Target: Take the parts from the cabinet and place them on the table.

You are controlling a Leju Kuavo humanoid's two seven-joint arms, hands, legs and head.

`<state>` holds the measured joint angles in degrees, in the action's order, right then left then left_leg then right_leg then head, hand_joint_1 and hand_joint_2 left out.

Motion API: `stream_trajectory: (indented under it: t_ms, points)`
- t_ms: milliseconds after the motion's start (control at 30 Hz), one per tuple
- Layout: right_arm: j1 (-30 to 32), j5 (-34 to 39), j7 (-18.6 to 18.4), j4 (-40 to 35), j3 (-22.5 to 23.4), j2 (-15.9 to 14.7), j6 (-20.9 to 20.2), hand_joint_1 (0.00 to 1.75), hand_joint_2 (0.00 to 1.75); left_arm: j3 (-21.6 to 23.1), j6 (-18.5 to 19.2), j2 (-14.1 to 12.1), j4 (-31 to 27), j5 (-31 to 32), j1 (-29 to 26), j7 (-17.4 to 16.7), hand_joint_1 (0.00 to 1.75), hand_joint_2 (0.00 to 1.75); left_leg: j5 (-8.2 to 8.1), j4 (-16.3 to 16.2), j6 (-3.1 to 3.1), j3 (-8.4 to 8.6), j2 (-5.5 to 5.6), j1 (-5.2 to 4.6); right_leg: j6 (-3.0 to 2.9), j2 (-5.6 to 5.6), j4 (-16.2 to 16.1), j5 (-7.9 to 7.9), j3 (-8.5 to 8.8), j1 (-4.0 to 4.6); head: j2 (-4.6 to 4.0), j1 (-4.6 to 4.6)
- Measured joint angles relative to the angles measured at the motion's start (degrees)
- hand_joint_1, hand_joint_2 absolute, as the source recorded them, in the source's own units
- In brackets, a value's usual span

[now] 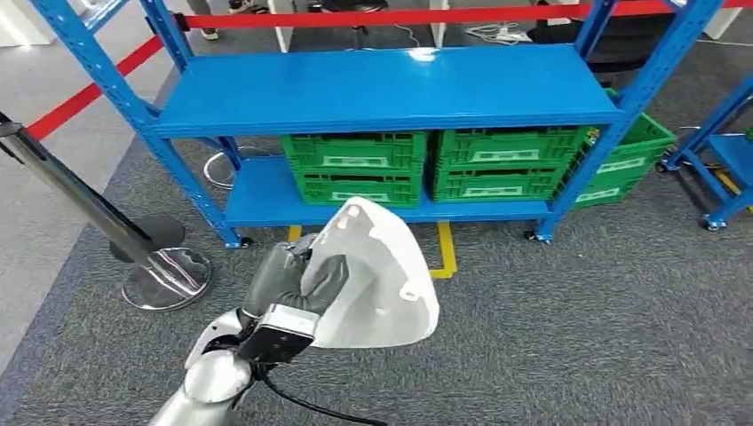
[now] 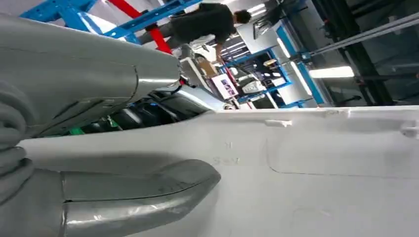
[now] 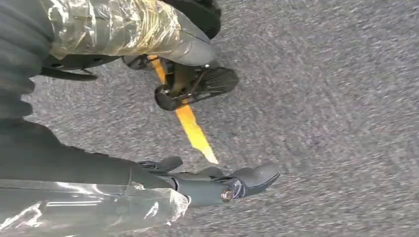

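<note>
My left hand grips a large white curved plastic part and holds it low over the grey carpet, in front of the blue cabinet. In the left wrist view the thumb presses on the part's smooth white face. Several green crates stand on the cabinet's bottom shelf; its top shelf is bare. My right hand hangs over the carpet with its fingers apart and nothing in them.
A stanchion with a chrome base stands at the left, and red barrier tape runs behind the cabinet. Yellow floor tape marks the carpet. Another green crate sits right of the rack. A person stands in the background.
</note>
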<state>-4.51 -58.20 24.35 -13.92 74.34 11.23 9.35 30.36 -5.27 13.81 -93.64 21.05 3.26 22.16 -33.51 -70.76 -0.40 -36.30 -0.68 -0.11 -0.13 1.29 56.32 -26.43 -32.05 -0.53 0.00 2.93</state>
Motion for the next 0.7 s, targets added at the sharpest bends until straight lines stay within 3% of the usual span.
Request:
stream_trajectory:
  t_ms: [33,67,100,133,233,267,300,333,400,433,467,500,567,600,633,667,700]
  points:
    - [-0.01,0.00,0.00,0.00,0.02,0.00,0.00,0.00,1.75,0.00,0.00,0.02,0.00,0.02,0.00,0.00,1.75,1.75,2.51,4.32,0.27,2.33,0.25,-0.01,0.19,0.55,0.01,0.19,-0.06,0.00,0.00,0.00]
    - [-0.06,0.00,0.00,0.00,0.02,0.00,0.00,0.00,1.75,0.02,0.00,0.04,0.00,0.04,0.03,0.00,1.75,1.75,4.95,9.35,0.66,5.01,1.29,-0.02,0.33,1.00,0.01,0.33,-0.06,0.00,0.00,0.04]
    - [-0.11,0.00,0.00,0.00,0.02,0.02,-0.02,0.00,1.75,0.00,0.00,0.02,0.00,0.07,0.03,0.00,1.75,1.75,5.79,12.90,1.18,6.76,3.16,-0.01,0.52,1.34,-0.02,0.51,-0.20,-0.12,0.00,-0.02]
    - [-0.30,0.00,0.00,0.00,0.02,0.02,-0.09,0.00,1.75,0.00,0.00,0.02,0.00,0.07,0.01,0.00,1.75,1.75,5.61,13.76,1.41,7.06,3.47,0.01,0.78,1.77,0.27,0.66,-0.64,0.21,0.00,-0.09]
    - [-0.02,0.00,0.00,0.00,0.02,0.02,-0.09,0.00,1.75,-0.07,-0.02,0.15,0.00,0.11,0.02,0.00,1.75,1.75,5.47,14.41,1.84,6.62,2.72,-0.23,2.13,2.45,0.05,1.56,-1.61,-0.13,0.00,-0.02]
    - [0.08,0.02,0.00,-0.02,0.07,-0.04,-0.09,0.00,1.75,-0.07,-0.04,0.22,0.00,0.11,0.05,0.00,1.75,1.75,6.06,15.15,2.23,6.66,2.18,0.26,2.40,2.61,0.26,1.50,-1.76,-0.13,0.00,-0.07]
    - [0.13,0.02,0.00,-0.02,0.09,-0.07,-0.15,0.00,1.75,-0.09,-0.04,0.24,0.00,0.13,0.06,-0.02,1.75,1.75,6.27,15.19,2.45,6.62,1.53,0.23,2.50,1.24,1.41,0.20,-2.81,-0.11,0.00,-0.11]
    - [0.08,0.02,0.00,-0.02,0.09,-0.07,-0.15,0.00,1.75,-0.09,-0.07,0.24,0.00,0.17,0.07,0.00,1.75,1.75,6.44,15.17,2.73,6.38,1.30,0.18,2.66,0.31,4.53,-2.16,-4.06,-0.09,0.00,-0.57]
    - [-0.11,0.04,0.02,-0.02,0.09,-0.09,-0.42,0.00,1.75,-0.22,-0.07,0.22,0.00,0.20,-0.04,-0.02,1.75,1.75,6.65,15.14,3.01,5.88,0.10,-0.14,2.99,-0.53,14.00,-6.95,-7.98,-0.17,0.00,-0.68]
    - [-0.09,0.07,0.02,-0.02,0.11,-0.13,-0.59,0.00,1.75,-0.22,-0.07,0.17,0.00,0.20,-0.04,-0.02,1.75,1.75,6.78,15.11,3.10,5.62,-0.51,-0.29,3.15,-0.68,17.57,-8.26,-9.31,-0.17,0.00,-0.83]
    - [0.00,0.09,0.02,-0.02,0.11,-0.18,-0.74,0.00,1.75,-0.24,-0.07,0.17,0.00,0.22,-0.08,-0.02,1.75,1.75,6.88,15.10,3.07,5.51,-0.95,-0.39,3.19,-0.74,18.11,-8.00,-9.15,-0.16,0.00,-0.72]
    - [0.11,0.09,0.02,-0.02,0.15,-0.22,-0.83,0.00,1.75,-0.26,-0.20,0.17,0.00,0.20,-0.08,-0.02,1.75,1.75,6.91,15.09,3.09,5.47,-1.41,-0.49,3.14,-0.84,16.25,-6.70,-7.72,-0.16,0.00,-0.79]
    - [0.20,0.07,-0.02,-0.02,0.20,-0.39,-0.92,0.00,1.75,-0.26,-0.28,0.20,0.00,0.20,-0.08,-0.02,1.75,1.75,6.96,15.03,3.00,5.53,-2.22,-0.62,2.70,-1.79,6.20,-2.34,-1.48,-0.06,0.00,-0.77]
    - [0.11,0.04,-0.09,-0.02,0.20,-0.48,-0.92,0.00,1.75,-0.26,-0.28,0.20,0.00,0.20,-0.08,-0.02,1.75,1.75,6.98,14.96,2.91,5.66,-2.51,-0.74,2.42,-3.65,1.54,-1.33,1.42,0.11,0.00,-0.77]
    - [-0.13,0.04,-0.15,-0.02,0.20,-0.50,-0.96,0.00,1.75,-0.28,-0.33,0.17,-0.02,0.22,-0.09,-0.02,1.75,1.75,6.83,14.68,2.54,5.45,-2.85,-1.28,2.09,-5.21,-0.56,-2.11,2.27,0.64,0.00,-0.83]
    - [-0.26,0.04,-0.15,-0.02,0.20,-0.52,-0.96,0.00,1.75,-0.33,-0.42,0.17,-0.02,0.24,-0.08,-0.02,1.75,1.75,6.97,14.59,2.28,5.26,-3.20,-1.25,1.52,-4.42,-0.33,-1.76,2.19,0.53,0.00,-0.59]
    - [-0.19,0.07,-0.15,-0.02,0.24,-0.55,-0.98,0.00,1.75,-0.31,-0.46,0.17,0.00,0.28,-0.10,-0.02,1.75,1.75,7.08,14.59,2.10,5.24,-3.65,-1.20,1.32,-4.03,-0.26,-1.65,2.00,0.61,0.00,-0.79]
